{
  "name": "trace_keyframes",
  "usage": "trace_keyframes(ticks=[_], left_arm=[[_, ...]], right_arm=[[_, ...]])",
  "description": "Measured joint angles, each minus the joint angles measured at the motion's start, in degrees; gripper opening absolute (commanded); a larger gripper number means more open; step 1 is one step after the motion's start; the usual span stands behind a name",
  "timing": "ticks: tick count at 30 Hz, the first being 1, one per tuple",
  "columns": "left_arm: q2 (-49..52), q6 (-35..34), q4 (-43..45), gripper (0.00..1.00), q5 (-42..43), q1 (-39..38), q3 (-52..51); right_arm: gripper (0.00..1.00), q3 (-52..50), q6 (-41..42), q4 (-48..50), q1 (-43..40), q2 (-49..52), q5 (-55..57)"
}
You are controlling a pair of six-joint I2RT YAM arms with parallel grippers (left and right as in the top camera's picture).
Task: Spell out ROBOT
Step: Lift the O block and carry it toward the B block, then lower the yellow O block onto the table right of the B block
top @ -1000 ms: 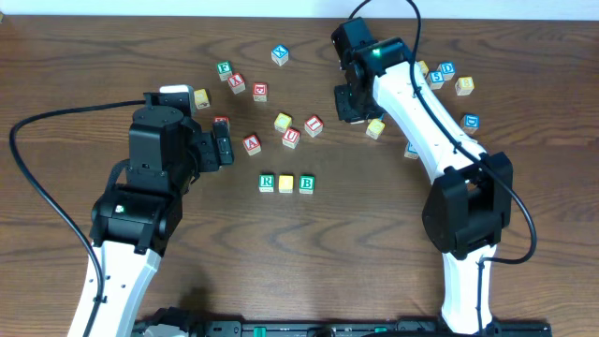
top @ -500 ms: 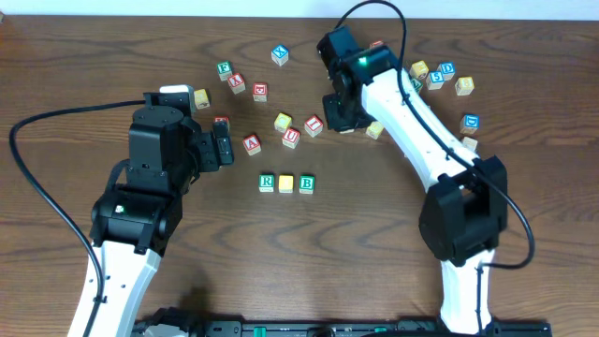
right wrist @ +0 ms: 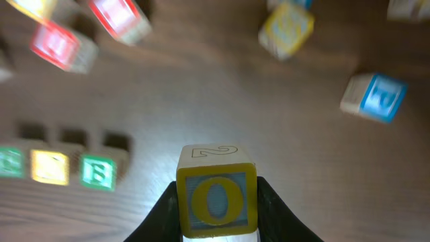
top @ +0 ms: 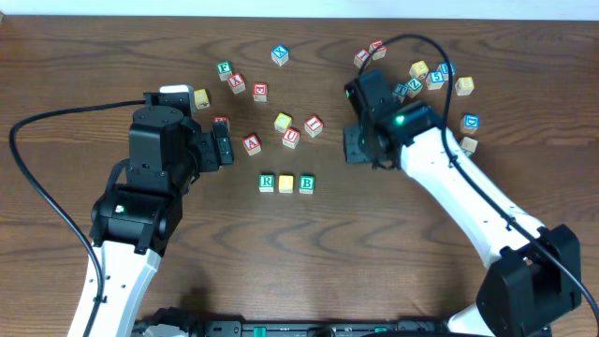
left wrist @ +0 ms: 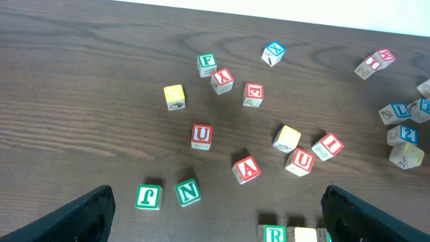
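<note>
Dark wood-grain bench (top: 84,56) carries a scatter of letter cubes, and a short row is begun near its middle: R cube (top: 267,183), yellow cube (top: 286,183) and B cube (top: 307,183), side by side. Over the last second the right gripper (top: 358,145) has swung away from the far cluster toward that row. Its fingers (right wrist: 269,212) are narrowed onto a yellow O cube (right wrist: 216,195), carried clear of the bench to the right of the B cube. The fourth letter looks nearly delivered; its place is just right of the B cube, leaving only a T to fetch. The left gripper (top: 223,148) hangs with fingers wide and holds nothing.
</note>
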Motion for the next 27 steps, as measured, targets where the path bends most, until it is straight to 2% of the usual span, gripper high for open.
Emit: trace_keyframes(ticks=[10, 16, 27], left_arm=[[0.00, 0.00, 0.02, 0.96, 0.00, 0.00, 0.00], [0.00, 0.00, 0.00, 0.96, 0.00, 0.00, 0.00], [0.00, 0.00, 0.02, 0.96, 0.00, 0.00, 0.00]], right_arm=[[0.01, -13.14, 7.52, 10.03, 8.55, 0.00, 0.48], [0.01, -14.73, 12.70, 12.22, 11.50, 0.00, 3.78], [0.01, -14.75, 16.61, 14.23, 13.75, 0.02, 8.74]])
